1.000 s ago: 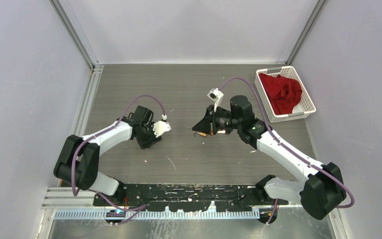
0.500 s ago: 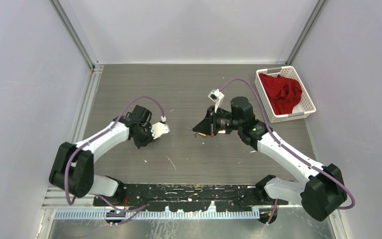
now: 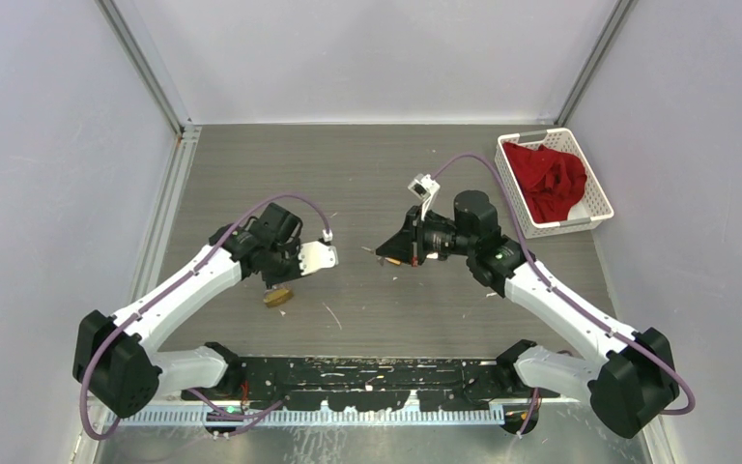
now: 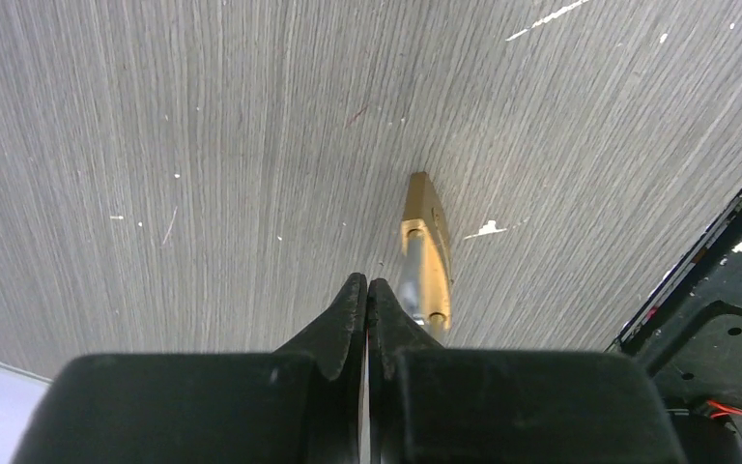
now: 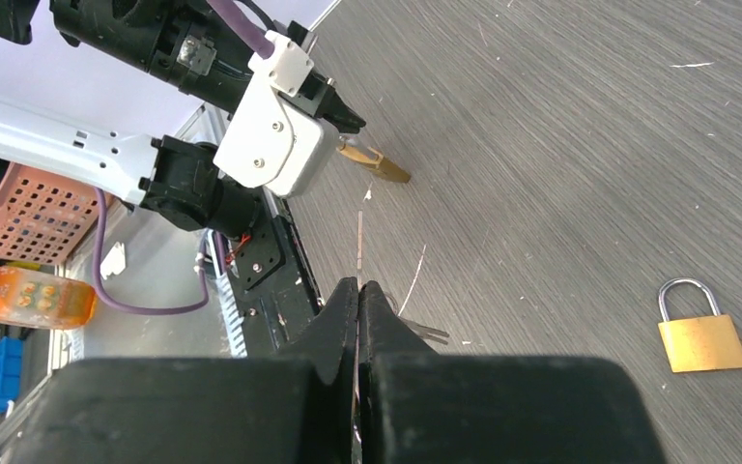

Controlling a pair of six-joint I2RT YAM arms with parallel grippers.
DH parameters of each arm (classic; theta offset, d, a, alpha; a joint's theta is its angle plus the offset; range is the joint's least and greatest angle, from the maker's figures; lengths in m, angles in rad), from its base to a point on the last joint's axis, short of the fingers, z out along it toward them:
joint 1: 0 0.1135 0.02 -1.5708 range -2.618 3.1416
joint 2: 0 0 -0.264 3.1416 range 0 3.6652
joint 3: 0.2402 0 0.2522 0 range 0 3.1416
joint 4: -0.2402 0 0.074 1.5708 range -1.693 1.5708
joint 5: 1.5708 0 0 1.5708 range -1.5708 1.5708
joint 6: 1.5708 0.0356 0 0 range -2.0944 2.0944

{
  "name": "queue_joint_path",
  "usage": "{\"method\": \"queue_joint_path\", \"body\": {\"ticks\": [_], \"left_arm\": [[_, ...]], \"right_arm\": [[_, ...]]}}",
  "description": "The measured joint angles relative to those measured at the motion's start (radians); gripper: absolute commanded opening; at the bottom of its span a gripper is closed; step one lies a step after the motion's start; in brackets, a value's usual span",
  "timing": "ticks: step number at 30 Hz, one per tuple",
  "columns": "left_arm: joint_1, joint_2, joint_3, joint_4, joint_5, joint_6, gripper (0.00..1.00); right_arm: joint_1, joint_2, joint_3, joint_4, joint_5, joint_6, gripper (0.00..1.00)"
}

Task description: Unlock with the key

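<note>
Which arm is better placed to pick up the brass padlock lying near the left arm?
Left. The left pincer is shut right beside that brass padlock, which sits outside its grip, so it need only reopen and regrasp. The right pincer is shut well away, with a key showing at its tip.

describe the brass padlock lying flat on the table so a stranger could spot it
Start at the grey wood-grain table in the right wrist view and look right of the right gripper, its black fingers shut. There a brass padlock with a silver shackle lies flat, face up, alone. The other brass padlock is at the tip of the left gripper.
</note>
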Motion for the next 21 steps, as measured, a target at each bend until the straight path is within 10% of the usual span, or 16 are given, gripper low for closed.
{"method": "queue_joint_path", "body": {"ticks": [6,9,15,21], "left_arm": [[-0.014,0.006,0.001,-0.013,-0.012,-0.021,0.05],[-0.015,0.011,0.001,-0.015,-0.014,-0.031,0.45],[-0.015,0.011,0.066,-0.053,-0.028,-0.077,0.90],[-0.031,-0.064,0.126,-0.108,0.135,-0.055,0.91]], "right_arm": [[0.000,-0.014,-0.017,0.001,0.000,0.003,0.01],[-0.002,-0.017,-0.020,0.001,0.000,0.003,0.01],[-0.002,-0.017,-0.020,0.001,0.000,0.002,0.01],[-0.006,-0.017,-0.020,0.001,0.001,0.002,0.01]]}}
